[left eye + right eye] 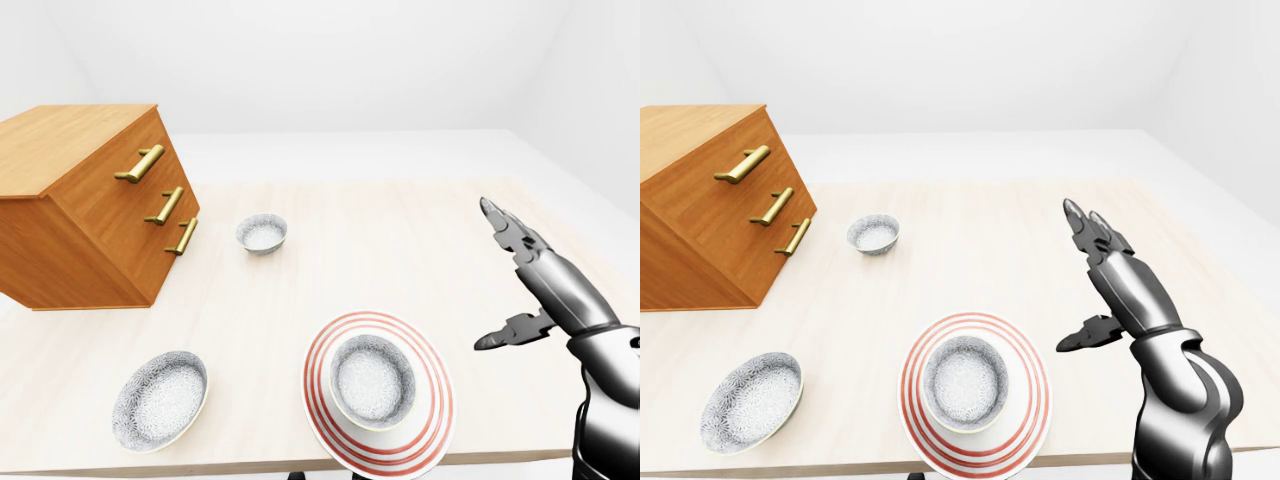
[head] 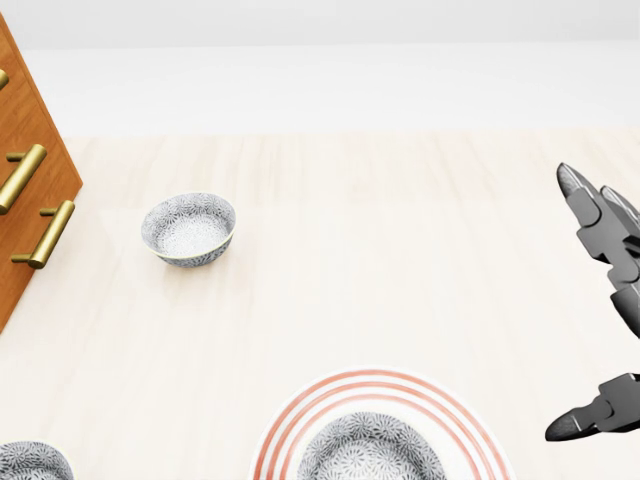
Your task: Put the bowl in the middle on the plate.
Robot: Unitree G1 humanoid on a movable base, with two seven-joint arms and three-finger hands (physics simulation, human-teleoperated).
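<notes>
A patterned grey bowl (image 1: 372,381) sits upright on the red-ringed white plate (image 1: 432,390) near the bottom of the left-eye view. No hand touches it. My right hand (image 1: 508,285) hovers to the right of the plate, above the table, its fingers (image 1: 500,221) spread open and its thumb held apart; it holds nothing. My left hand's fingertips just show at the bottom edge of both eye views. Two more patterned bowls rest on the table: one (image 1: 261,234) near the drawer unit, one (image 1: 160,399) at the lower left.
A wooden drawer unit (image 1: 90,205) with brass handles stands at the left on the pale wooden table (image 1: 400,230). The table's near edge (image 1: 230,466) runs just below the plate and the lower-left bowl. White floor and walls surround the table.
</notes>
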